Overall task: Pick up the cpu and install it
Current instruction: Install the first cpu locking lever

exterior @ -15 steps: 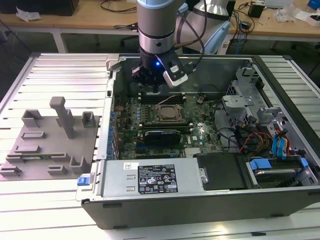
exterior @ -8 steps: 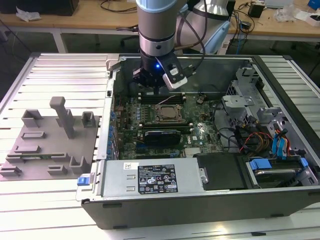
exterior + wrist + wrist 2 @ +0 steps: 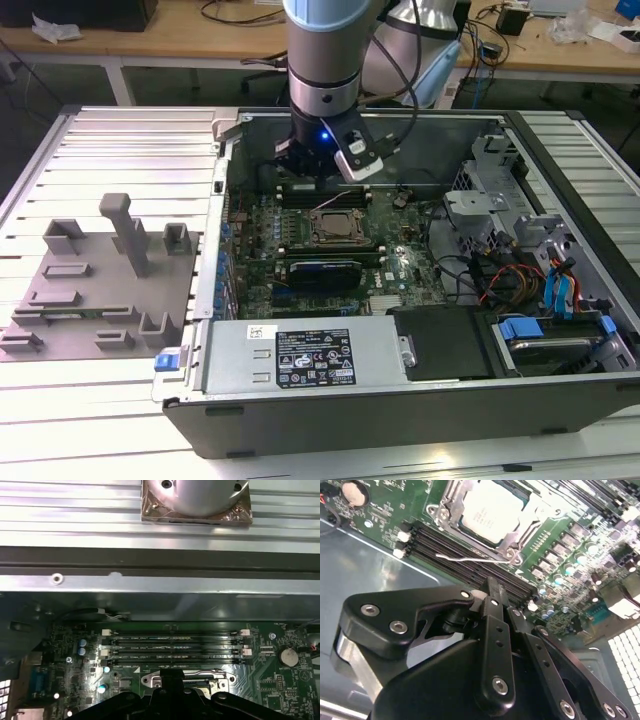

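The cpu (image 3: 491,511), a flat square chip with a silvery top, lies inside the metal socket frame (image 3: 517,539) on the green motherboard (image 3: 570,605); in the exterior view the cpu (image 3: 334,224) sits mid-board. My gripper (image 3: 492,587) hangs just off the socket, over the black memory slots (image 3: 450,550), fingers drawn together with nothing between them. A thin wire lever (image 3: 470,559) sticks out from the socket's corner over the memory slots. In the exterior view the gripper (image 3: 300,175) is behind the socket, near the case's back wall. In the first wrist view the gripper (image 3: 172,680) covers part of the socket frame (image 3: 222,684).
The open computer case (image 3: 215,300) lies on a ribbed metal table. A power supply (image 3: 300,355) fills its front; drive cages (image 3: 500,215) and cables (image 3: 500,280) crowd the exterior view's right. A grey fixture plate (image 3: 100,290) with upright posts stands at the left.
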`<state>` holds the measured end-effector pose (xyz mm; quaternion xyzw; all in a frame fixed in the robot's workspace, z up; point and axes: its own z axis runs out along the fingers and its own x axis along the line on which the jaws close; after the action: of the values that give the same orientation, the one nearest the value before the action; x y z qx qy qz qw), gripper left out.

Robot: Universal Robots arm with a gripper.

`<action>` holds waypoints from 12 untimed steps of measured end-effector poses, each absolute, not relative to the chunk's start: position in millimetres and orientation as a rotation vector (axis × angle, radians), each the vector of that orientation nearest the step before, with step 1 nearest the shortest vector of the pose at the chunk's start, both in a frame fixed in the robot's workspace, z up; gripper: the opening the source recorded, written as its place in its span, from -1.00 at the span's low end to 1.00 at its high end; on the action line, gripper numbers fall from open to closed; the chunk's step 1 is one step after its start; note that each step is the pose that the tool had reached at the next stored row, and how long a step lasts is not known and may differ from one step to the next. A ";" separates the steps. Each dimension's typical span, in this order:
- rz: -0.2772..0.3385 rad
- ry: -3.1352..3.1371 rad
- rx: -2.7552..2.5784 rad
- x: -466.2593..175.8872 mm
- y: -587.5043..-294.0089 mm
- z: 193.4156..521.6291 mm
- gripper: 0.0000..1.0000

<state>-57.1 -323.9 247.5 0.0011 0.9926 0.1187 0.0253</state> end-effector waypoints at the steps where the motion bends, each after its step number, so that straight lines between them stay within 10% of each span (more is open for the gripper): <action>1: 0.367 3.069 0.006 -55.3 -323.9 247.2 -0.79; 12: 0.366 3.068 0.023 -40.9 -323.9 243.7 -0.79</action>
<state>-40.9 -323.9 243.7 0.0074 0.9926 0.1183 0.0260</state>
